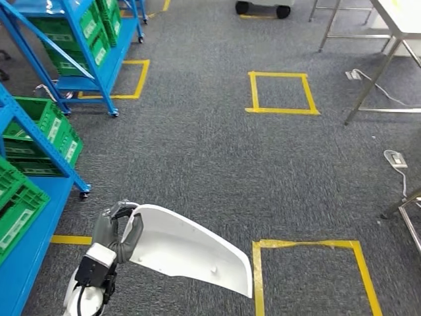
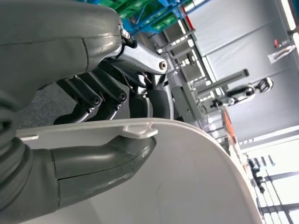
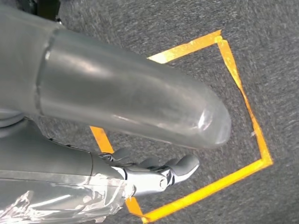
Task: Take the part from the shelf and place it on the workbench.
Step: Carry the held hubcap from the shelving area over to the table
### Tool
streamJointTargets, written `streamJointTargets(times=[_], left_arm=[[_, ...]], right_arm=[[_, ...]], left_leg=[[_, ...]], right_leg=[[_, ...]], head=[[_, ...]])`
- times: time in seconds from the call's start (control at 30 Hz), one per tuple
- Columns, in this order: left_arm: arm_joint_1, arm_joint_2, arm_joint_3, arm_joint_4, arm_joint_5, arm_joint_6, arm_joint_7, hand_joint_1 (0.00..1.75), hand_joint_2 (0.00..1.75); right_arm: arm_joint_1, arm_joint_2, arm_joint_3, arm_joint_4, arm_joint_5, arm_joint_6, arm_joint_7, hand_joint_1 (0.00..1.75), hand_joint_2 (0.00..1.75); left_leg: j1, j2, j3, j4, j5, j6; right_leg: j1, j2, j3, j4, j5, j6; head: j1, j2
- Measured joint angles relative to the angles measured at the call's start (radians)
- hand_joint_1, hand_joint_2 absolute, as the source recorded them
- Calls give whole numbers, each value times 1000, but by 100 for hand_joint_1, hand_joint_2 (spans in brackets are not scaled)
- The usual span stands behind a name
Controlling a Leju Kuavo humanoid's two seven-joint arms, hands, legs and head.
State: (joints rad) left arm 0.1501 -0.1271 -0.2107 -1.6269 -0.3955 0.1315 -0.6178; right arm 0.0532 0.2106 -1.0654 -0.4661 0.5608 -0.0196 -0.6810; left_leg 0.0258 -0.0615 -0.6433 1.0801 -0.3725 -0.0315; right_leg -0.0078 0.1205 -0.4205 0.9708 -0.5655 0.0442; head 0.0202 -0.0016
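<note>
Left hand (image 1: 118,232) grips the part (image 1: 191,251) at its near end, low in the head view, carried over the grey carpet (image 1: 198,151) between the blue shelf (image 1: 29,230) and a yellow tape square (image 1: 258,270).

Part: big white plastic shell, smooth and glossy, long and curved like a cover panel. It narrows away from the hand and ends in a rounded corner just at the tape square's near edge. One small round boss shows on the inner face near the far end. In the left wrist view the part (image 2: 183,177) has a thin rim with a small white clip tab moulded on it; the thumb (image 2: 102,158) lies along the inner face, the dark fingers (image 2: 95,100) wrap over the rim from the other side. Firm pinch, part held clear of the floor.

Right hand (image 3: 155,175) hangs over the carpet above a taped square (image 3: 246,112), fingers extended and slightly apart, holding nothing.

Green crates (image 1: 47,135) sit on the blue shelf levels to the left. A metal-legged bench (image 1: 392,20) stands at far right, well apart from the part. Second tape square (image 1: 282,92) farther ahead; a cable with a plug (image 1: 395,158) lies on the carpet near the bench legs.
</note>
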Motion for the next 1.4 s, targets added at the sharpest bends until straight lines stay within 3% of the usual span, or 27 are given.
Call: streamJointTargets(times=[0.07,0.13,0.2,0.27,0.3,0.33,0.37,0.47,0.5,0.57,0.6,0.67,0.73,0.8,0.83,0.87,0.93,1.0,1.07,1.1,1.17,1.23,1.3,1.33,1.4], left_arm=[[-3,-1,-1,1,0,0,-1,175,175],[-3,-2,-2,1,1,1,-2,175,175],[3,-1,-1,1,1,4,-3,175,175],[7,0,-2,1,-1,7,-3,175,175],[7,0,-2,1,-1,8,-3,175,175],[7,0,-2,1,-2,9,-3,175,175],[7,0,-2,1,-3,10,-4,175,175],[10,1,-2,2,-6,13,-4,175,175],[12,1,-2,3,-7,14,-4,175,175],[11,1,-2,3,-8,15,-4,175,175],[10,1,-2,3,-8,15,-5,175,175],[8,2,-2,3,-8,15,-5,175,175],[8,3,-1,3,-7,15,-5,175,175],[9,6,-1,3,-7,15,-5,175,175],[9,7,-1,3,-8,14,-5,175,175],[9,8,-1,3,-8,12,-5,175,175],[9,9,-1,3,-10,7,-6,175,175],[11,10,-1,3,-11,4,-6,175,175],[12,10,-2,3,-11,3,-7,175,175],[13,10,-2,3,-11,2,-7,175,175],[14,10,-3,3,-12,2,-7,175,175],[17,10,-3,3,-12,1,-8,175,175],[20,11,-3,3,-12,1,-8,175,175],[20,11,-3,3,-12,1,-8,175,175],[21,11,-3,3,-12,1,-8,175,175]], right_arm=[[-2,2,-3,-2,7,1,0,0,0],[-3,5,-8,-2,17,4,1,0,0],[-7,8,-15,-4,30,8,5,0,0],[-7,8,-25,-6,43,11,10,0,0],[-5,9,-29,-6,48,13,11,0,0],[-3,9,-34,-7,52,14,12,0,0],[-1,9,-39,-7,56,14,13,0,0],[-1,9,-50,-8,59,15,15,0,0],[-2,10,-52,-9,60,15,15,0,0],[-6,12,-54,-9,61,15,16,0,0],[-6,14,-55,-9,61,15,16,0,0],[-9,15,-58,-10,62,15,16,0,0],[-13,15,-60,-11,63,16,16,0,0],[-15,15,-60,-11,68,16,16,0,0],[-15,16,-61,-11,72,17,16,0,0],[-15,16,-61,-11,77,18,16,0,0],[-15,17,-64,-11,88,21,17,0,0],[-14,18,-67,-12,96,24,17,0,0],[-9,19,-70,-13,101,26,17,0,0],[-6,20,-72,-14,102,26,17,0,0],[-3,23,-75,-15,103,26,17,0,0],[-7,25,-75,-16,103,26,17,0,0],[-10,25,-75,-16,104,27,17,0,0],[-10,25,-75,-16,104,27,17,0,0],[-9,25,-76,-17,104,27,17,0,0]], left_leg=[[-2,5,39,-45,-66,16],[-3,22,63,-53,-91,32],[-4,44,95,-56,-115,41],[-8,64,129,-57,-140,45],[-9,73,149,-57,-154,45],[-9,80,170,-57,-169,46],[-9,88,193,-58,-186,45],[-18,111,242,-63,-237,38],[-22,118,253,-68,-247,33],[-28,129,267,-78,-246,21],[-27,124,266,-65,-236,17],[-26,96,217,17,-233,12],[-25,71,125,134,-280,11],[-25,66,45,187,-324,9],[-25,66,24,174,-308,8],[-24,62,19,134,-264,8],[-19,32,37,23,-158,9],[-18,3,51,-39,-119,19],[-21,6,56,-46,-114,35],[-20,15,60,-49,-105,41],[-17,34,69,-55,-100,53],[-19,57,73,-56,-101,58],[-20,83,75,-56,-104,59],[-20,95,76,-56,-106,58],[-18,115,82,-56,-111,51]], right_leg=[[-5,7,-9,30,-2,10],[-3,-37,-58,111,13,20],[-1,-94,-156,240,5,26],[0,-112,-264,335,-41,25],[1,-114,-301,346,-59,22],[4,-116,-322,329,-59,18],[8,-123,-330,287,-27,13],[30,-186,-335,135,178,-13],[33,-195,-336,113,219,-20],[30,-173,-328,102,224,-28],[26,-159,-320,94,224,-31],[21,-134,-302,77,220,-39],[20,-108,-292,69,213,-46],[19,-79,-285,67,205,-49],[19,-64,-279,67,201,-48],[18,-50,-273,68,197,-46],[17,-23,-262,70,191,-39],[17,-4,-260,72,188,-29],[15,11,-263,69,188,-16],[15,7,-264,71,185,-11],[18,-34,-284,115,155,-1],[16,-91,-336,237,88,9],[8,-111,-382,345,44,17],[5,-115,-379,348,48,19],[-1,-133,-310,241,97,23]], head=[[1,0],[9,1],[14,0],[15,0],[16,0],[17,0],[18,0],[22,0],[21,0],[18,0],[17,0],[16,0],[15,0],[15,0],[15,0],[15,0],[15,0],[15,0],[15,0],[16,0],[23,0],[29,0],[29,0],[29,0],[29,0]])
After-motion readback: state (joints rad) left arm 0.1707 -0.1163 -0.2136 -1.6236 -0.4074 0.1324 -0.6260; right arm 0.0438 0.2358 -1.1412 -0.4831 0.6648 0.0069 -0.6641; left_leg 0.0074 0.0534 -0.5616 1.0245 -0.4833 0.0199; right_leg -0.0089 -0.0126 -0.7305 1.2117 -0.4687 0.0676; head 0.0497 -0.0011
